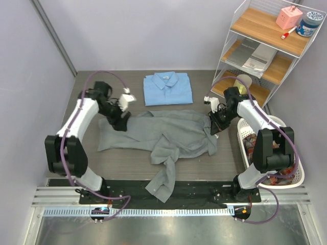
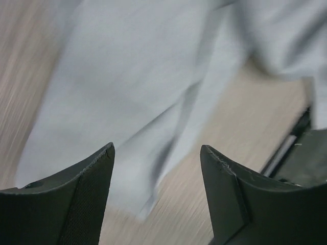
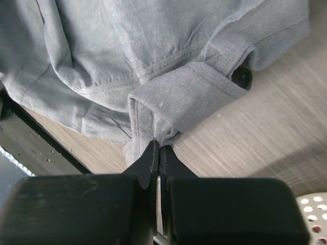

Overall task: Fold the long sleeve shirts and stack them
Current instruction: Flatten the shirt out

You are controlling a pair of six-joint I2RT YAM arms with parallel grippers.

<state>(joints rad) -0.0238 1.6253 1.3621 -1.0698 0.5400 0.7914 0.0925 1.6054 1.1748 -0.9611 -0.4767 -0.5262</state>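
Note:
The grey shirt [image 1: 173, 133] lies spread and rumpled mid-table, with one sleeve trailing over the front edge. The light blue shirt [image 1: 167, 88] lies folded behind it. My left gripper [image 1: 120, 124] is open over the grey shirt's far left part. In the blurred left wrist view the jaws [image 2: 157, 153] stand wide apart above grey cloth [image 2: 133, 76] and hold nothing. My right gripper [image 1: 213, 127] is at the shirt's right edge. In the right wrist view it [image 3: 159, 145] is shut on a folded cuff-like edge of the grey shirt [image 3: 127, 46].
A wire shelf [image 1: 265, 46] with wooden boards stands at the back right, holding papers, a pink object and a jar. A white perforated basket [image 1: 294, 171] with items sits at the right, close to my right arm. A black rail [image 1: 204, 191] runs along the front edge.

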